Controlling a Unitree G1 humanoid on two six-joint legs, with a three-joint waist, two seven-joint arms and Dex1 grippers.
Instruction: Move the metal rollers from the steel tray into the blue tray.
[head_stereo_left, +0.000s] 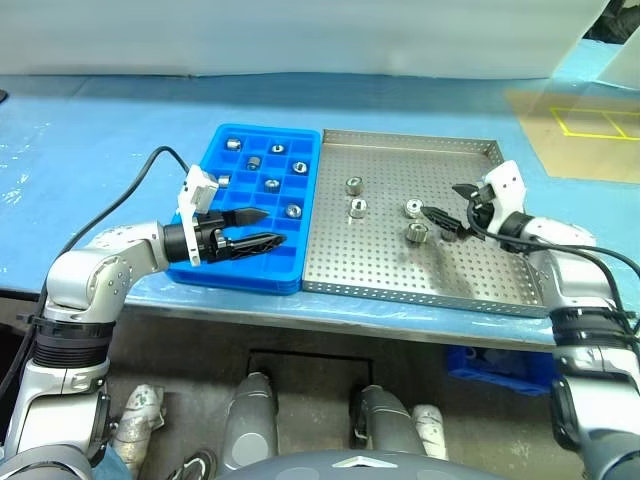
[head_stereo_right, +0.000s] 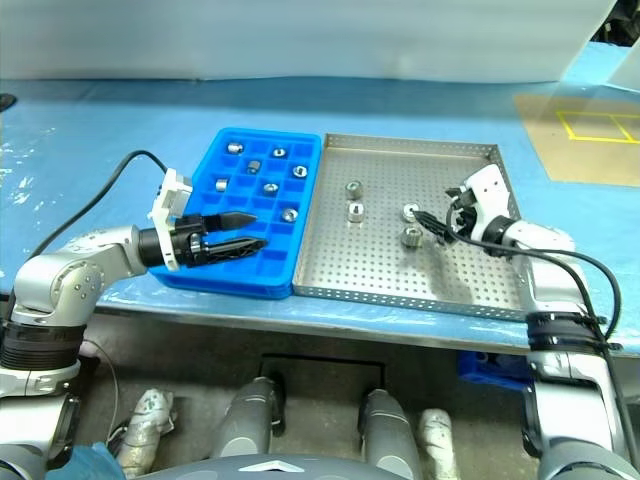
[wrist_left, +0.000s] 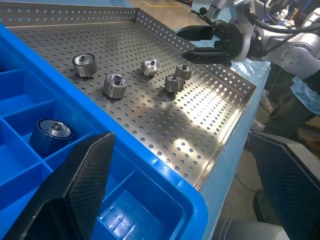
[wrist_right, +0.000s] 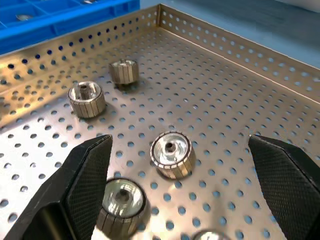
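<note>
The metal rollers (head_stereo_left: 357, 207) are sitting partly in the blue tray's (head_stereo_left: 205, 273) compartments on the left and partly, five of them, loose on the steel tray (head_stereo_left: 390, 265) just beside it on the bench (head_stereo_left: 100, 150); no writing is legible anywhere. The left end effector (head_stereo_left: 268, 228) is hovering over the blue tray, fingers apart and empty. The right end effector (head_stereo_left: 441, 219) is hanging wide apart over the steel tray, and its wrist view is revealing the rollers' ribbed sides.
</note>
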